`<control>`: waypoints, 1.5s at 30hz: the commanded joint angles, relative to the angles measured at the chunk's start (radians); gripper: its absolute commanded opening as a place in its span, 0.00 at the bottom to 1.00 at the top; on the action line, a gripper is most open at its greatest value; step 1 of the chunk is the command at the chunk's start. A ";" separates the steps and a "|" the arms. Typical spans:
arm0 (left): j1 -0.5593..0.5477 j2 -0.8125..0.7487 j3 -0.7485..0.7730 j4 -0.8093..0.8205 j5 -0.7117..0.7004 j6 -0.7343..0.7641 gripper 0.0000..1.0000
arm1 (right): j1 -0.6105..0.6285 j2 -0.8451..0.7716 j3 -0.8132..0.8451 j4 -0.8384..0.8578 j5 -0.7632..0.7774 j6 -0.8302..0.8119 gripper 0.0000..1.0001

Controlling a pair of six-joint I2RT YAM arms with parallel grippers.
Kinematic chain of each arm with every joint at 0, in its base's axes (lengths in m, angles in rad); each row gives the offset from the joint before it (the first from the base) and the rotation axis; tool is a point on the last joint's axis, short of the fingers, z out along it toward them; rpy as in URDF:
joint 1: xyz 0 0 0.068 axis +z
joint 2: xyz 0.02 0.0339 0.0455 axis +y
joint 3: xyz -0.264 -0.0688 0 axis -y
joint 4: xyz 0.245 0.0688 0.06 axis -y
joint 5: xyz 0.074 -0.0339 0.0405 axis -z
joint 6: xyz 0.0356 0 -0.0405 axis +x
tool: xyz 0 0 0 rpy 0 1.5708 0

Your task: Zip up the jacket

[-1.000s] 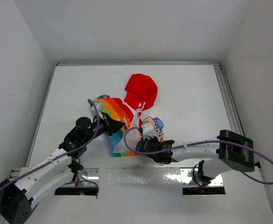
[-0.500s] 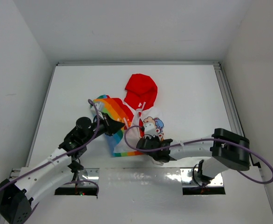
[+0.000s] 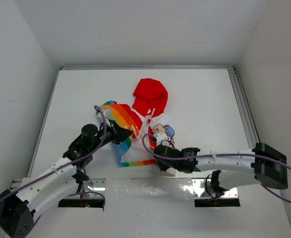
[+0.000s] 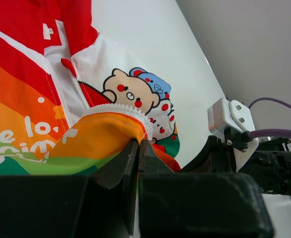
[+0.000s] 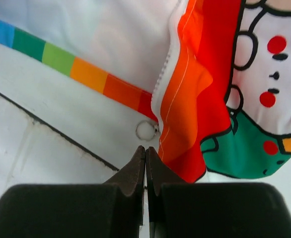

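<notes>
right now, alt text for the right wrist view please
The right claw, shut, points at a small metal ring zipper pull at the bottom of the white zipper on a child's white fabric jacket with rainbow hem and cartoon print.

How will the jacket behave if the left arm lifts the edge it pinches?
Likely floppy: the jacket folds over where the left jaws pinch it. Probably light, being thin wrinkled fabric, so it may slide on the table when pulled.

Overhead camera looks down; both wrist cameras closely face the jacket (image 3: pixel 121 114).
</notes>
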 commanded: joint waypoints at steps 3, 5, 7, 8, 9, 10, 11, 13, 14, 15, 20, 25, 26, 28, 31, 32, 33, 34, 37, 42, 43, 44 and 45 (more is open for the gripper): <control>-0.010 0.001 0.034 0.038 0.000 0.011 0.00 | 0.007 -0.029 0.025 -0.046 0.016 -0.002 0.00; -0.010 -0.002 0.023 0.048 0.002 0.007 0.00 | 0.007 0.001 0.050 -0.091 0.081 -0.001 0.02; -0.010 -0.004 0.032 0.039 0.002 0.008 0.00 | 0.008 0.006 0.062 -0.148 0.120 0.013 0.05; -0.011 -0.004 0.037 0.032 0.000 0.016 0.00 | 0.010 -0.002 0.058 -0.157 0.132 0.029 0.05; -0.010 -0.008 0.037 0.030 -0.003 0.017 0.00 | 0.010 -0.012 0.052 -0.158 0.137 0.032 0.05; -0.010 -0.011 0.026 0.035 -0.006 0.011 0.00 | 0.011 -0.028 0.035 -0.156 0.135 0.036 0.07; -0.010 -0.010 0.022 0.048 -0.007 0.008 0.00 | 0.010 -0.028 0.032 -0.165 0.135 0.041 0.10; -0.011 0.002 0.029 0.047 0.005 0.007 0.00 | 0.011 -0.005 0.033 -0.190 0.145 0.050 0.22; -0.011 0.013 0.032 0.045 0.006 0.011 0.00 | 0.011 0.007 0.033 -0.187 0.135 0.046 0.25; -0.010 0.013 0.032 0.049 0.008 0.011 0.00 | 0.011 0.018 0.033 -0.181 0.126 0.043 0.26; -0.010 0.013 0.037 0.042 0.006 0.010 0.00 | 0.011 0.084 0.024 -0.118 0.143 0.033 0.38; -0.010 0.004 0.034 0.038 0.003 0.007 0.00 | 0.010 0.133 0.009 -0.069 0.194 0.030 0.42; -0.010 0.001 0.035 0.032 0.003 0.011 0.00 | 0.010 0.149 0.006 -0.056 0.194 0.029 0.43; -0.011 -0.005 0.022 0.039 0.000 0.008 0.00 | 0.010 0.166 0.002 -0.038 0.194 0.029 0.43; -0.011 -0.001 0.026 0.041 0.003 0.010 0.00 | 0.008 0.184 -0.022 -0.003 0.198 0.050 0.39; -0.011 0.002 0.028 0.038 0.003 0.010 0.00 | 0.008 0.187 -0.028 0.006 0.195 0.052 0.37; -0.010 0.001 0.022 0.042 0.003 0.010 0.00 | 0.008 0.190 -0.042 0.023 0.197 0.053 0.32; -0.010 -0.001 0.017 0.050 0.003 0.007 0.00 | 0.010 0.190 -0.045 0.026 0.200 0.058 0.29; -0.010 0.007 0.029 0.042 0.005 0.011 0.00 | 0.008 0.166 -0.067 0.039 0.209 0.072 0.19; -0.010 0.004 0.022 0.052 0.006 0.002 0.00 | 0.010 0.141 -0.096 0.050 0.227 0.082 0.11; -0.010 0.007 0.028 0.041 0.006 0.007 0.00 | 0.008 0.127 -0.099 0.054 0.223 0.087 0.11; -0.010 0.007 0.028 0.041 0.008 0.007 0.00 | 0.008 0.118 -0.111 0.062 0.218 0.085 0.12; -0.010 0.004 0.023 0.044 0.008 0.005 0.00 | 0.008 0.109 -0.114 0.071 0.214 0.082 0.14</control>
